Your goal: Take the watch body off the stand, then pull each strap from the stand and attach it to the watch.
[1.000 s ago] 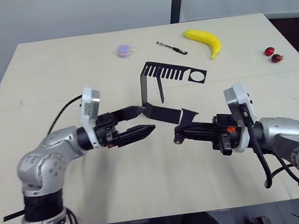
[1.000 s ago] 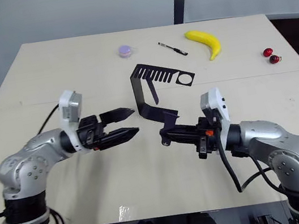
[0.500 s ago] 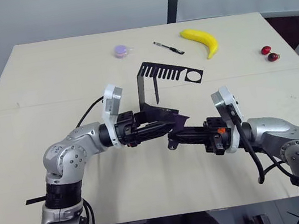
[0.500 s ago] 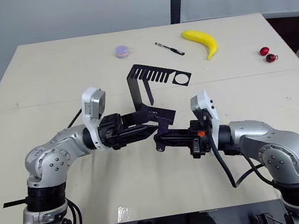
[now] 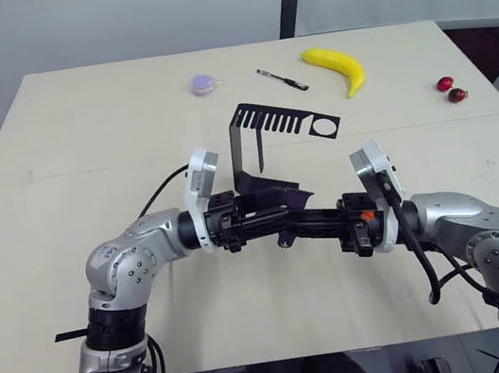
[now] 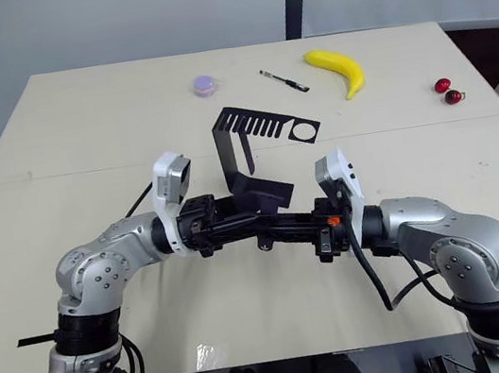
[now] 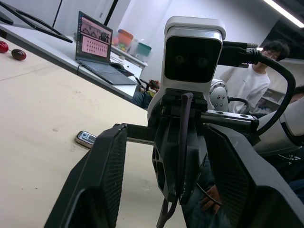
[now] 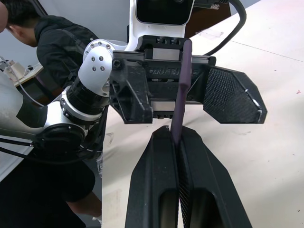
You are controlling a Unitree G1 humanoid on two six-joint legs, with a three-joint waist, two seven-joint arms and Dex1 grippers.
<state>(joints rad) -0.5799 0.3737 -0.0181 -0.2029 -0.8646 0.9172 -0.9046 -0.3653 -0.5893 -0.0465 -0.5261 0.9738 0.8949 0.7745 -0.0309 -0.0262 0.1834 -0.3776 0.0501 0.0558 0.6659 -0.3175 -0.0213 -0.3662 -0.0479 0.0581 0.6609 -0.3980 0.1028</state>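
I've brought my left gripper [image 5: 280, 223], jaws apart, around my right gripper [image 8: 176, 137] clamped on a dark purple strap [image 8: 182, 90], so I judge a handover is next

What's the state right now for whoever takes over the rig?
Left gripper: open, its fingers on either side of the right gripper's tip.
Right gripper: shut on a dark purple strap, held out between the left fingers.
Stand: on the table behind both grippers; a second strap hangs from its slotted arm.
Watch body: off the stand, apparently the small case lying on the table.
Done: body removed, first strap pulled.
Left: attach this strap, then pull and attach the other.
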